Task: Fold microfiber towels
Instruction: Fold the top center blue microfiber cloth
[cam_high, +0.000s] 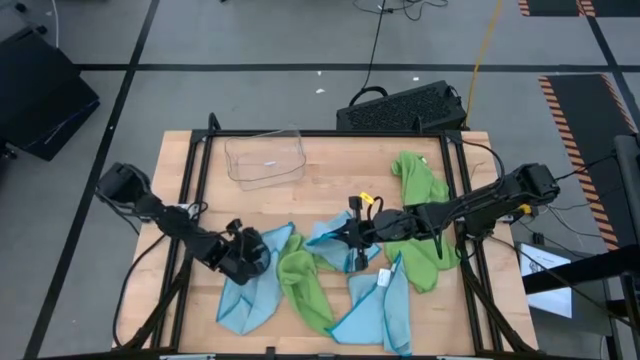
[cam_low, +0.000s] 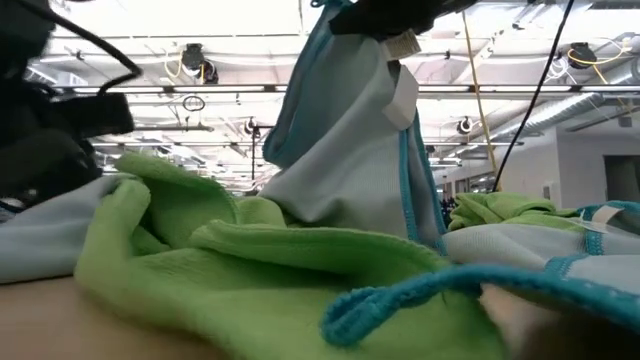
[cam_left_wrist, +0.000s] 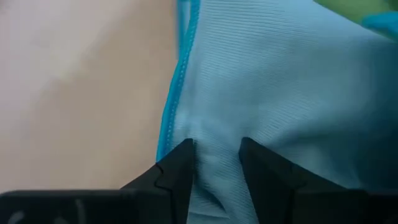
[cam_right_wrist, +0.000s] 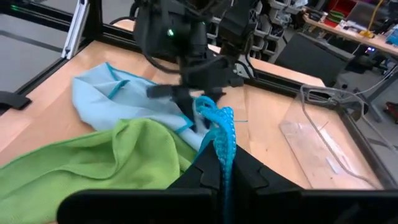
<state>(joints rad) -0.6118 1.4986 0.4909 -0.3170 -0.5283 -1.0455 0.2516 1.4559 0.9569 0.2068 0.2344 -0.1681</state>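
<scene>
Several microfiber towels lie bunched on the wooden table (cam_high: 330, 170). My left gripper (cam_high: 245, 258) is low at the near left, part open over a light blue towel (cam_high: 248, 295) that lies on the table. My right gripper (cam_high: 355, 240) is at the middle, shut on another light blue towel (cam_high: 328, 240) with a white tag (cam_low: 405, 45), and this towel is raised. A lime green towel (cam_high: 302, 285) lies between the two. A third light blue towel (cam_high: 380, 310) lies near the front edge, and a second green one (cam_high: 420, 215) lies at the right. My left gripper has its two fingers apart over the light blue towel (cam_left_wrist: 214, 155), just inside the darker hemmed edge (cam_left_wrist: 171, 118). The fingers come from above, slanting down. The towel lies on the table, with wrinkles running into the gap between the fingers. My right gripper pinches the towel's darker blue hemmed edge (cam_right_wrist: 221, 134) between its two fingers, and the edge sticks out bunched past the fingertips. The towel hangs below the gripper (cam_low: 350, 140), and its lower part rests on the green towel (cam_low: 260, 250).
A clear plastic tray (cam_high: 265, 160) stands at the far left of the table. A black device (cam_high: 400, 105) sits beyond the far edge. Black frame rails (cam_high: 195, 170) run along the table's sides. Bare wood shows at the far middle.
</scene>
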